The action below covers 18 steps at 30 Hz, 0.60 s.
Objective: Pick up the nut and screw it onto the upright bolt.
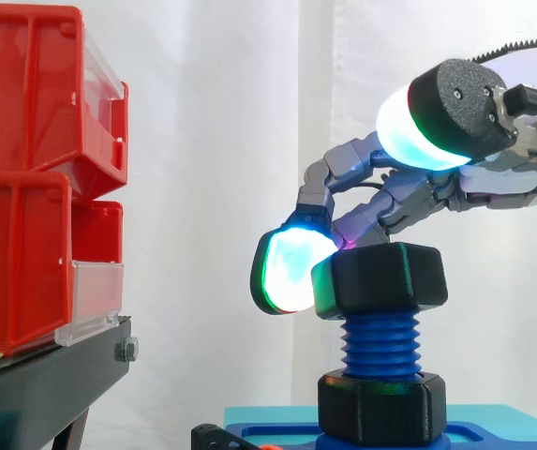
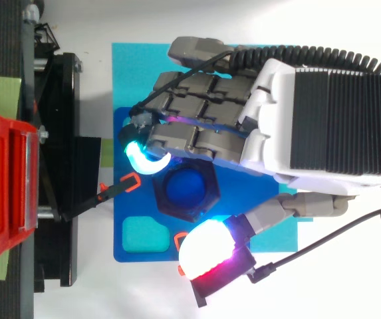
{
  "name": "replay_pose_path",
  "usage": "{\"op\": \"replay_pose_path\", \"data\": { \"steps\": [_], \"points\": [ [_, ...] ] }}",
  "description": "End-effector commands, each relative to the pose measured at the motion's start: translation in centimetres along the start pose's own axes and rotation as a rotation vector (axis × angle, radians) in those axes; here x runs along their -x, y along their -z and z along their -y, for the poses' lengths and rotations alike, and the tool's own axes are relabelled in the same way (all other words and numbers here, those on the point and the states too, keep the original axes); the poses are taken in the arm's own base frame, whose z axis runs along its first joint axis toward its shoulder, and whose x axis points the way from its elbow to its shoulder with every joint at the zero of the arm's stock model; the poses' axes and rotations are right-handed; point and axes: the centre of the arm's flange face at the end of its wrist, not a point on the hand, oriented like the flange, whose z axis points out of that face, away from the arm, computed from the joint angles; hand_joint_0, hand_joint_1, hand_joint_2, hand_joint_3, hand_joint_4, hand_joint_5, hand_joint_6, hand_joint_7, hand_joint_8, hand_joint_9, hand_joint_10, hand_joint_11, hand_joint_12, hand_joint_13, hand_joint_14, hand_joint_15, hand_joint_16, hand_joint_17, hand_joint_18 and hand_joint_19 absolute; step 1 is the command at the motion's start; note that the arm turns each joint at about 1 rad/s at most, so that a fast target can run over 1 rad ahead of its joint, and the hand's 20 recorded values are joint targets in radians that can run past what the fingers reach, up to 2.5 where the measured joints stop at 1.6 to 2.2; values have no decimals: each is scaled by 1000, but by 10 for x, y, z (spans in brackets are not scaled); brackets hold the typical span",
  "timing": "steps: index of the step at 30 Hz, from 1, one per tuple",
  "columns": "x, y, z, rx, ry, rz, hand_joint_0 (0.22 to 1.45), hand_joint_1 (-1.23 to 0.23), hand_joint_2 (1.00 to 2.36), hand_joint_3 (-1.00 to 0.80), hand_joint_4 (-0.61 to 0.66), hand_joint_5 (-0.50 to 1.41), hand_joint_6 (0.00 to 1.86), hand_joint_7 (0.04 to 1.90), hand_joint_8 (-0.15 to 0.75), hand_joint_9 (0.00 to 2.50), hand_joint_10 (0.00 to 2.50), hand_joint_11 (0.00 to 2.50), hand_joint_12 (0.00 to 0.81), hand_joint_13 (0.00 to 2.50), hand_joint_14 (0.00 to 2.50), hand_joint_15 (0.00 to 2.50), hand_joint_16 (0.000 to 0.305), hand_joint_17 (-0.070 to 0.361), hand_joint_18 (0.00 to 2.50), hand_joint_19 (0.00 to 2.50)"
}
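A black hex nut (image 1: 385,277) sits on the top of the upright blue bolt (image 1: 380,342), whose blue end shows through the nut's hole (image 2: 189,188). A second black nut (image 1: 380,408) sits at the bolt's foot on the blue plate (image 2: 127,199). My hand (image 2: 296,119) reaches over the bolt from the right. Its fingers curl down over the top nut, and one glowing fingertip (image 1: 291,272) presses against the nut's left face. The thumb pad (image 1: 418,131) is lifted above the nut and apart from it, on the near side.
Red bins (image 1: 24,169) stand stacked on a black stand (image 1: 43,384) to the left. A black lever with an orange tip (image 2: 120,188) points from the stand at the plate. The plate has a teal square recess (image 2: 140,234) and lies on a cyan mat (image 2: 130,73).
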Motion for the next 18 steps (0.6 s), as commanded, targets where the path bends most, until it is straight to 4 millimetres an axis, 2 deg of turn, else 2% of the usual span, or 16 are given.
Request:
{"op": "replay_pose_path", "data": {
  "steps": [1, 9, 13, 18],
  "points": [
    [3, 0, 1, 0, 1, -3, 492, -137, 1000, -500, 264, -87, 504, 1057, 310, 667, 0, 10, 356, 509, 0, 11, 41, 93, 340, 74],
    [7, 2, 1, -5, 4, -24, 508, -226, 1000, -500, 269, -28, 504, 1180, 319, 953, 2, 80, 323, 678, 0, 39, 36, 82, 485, 87],
    [15, 6, -1, -6, 9, -28, 518, -260, 1000, -500, 243, -3, 504, 1218, 302, 1081, 3, 103, 307, 738, 1, 49, 33, 75, 533, 99],
    [17, 9, 0, -11, 17, -44, 520, -263, 1000, -500, 221, 18, 504, 1249, 296, 1152, 3, 104, 302, 775, 1, 53, 32, 73, 551, 104]
  ]
}}
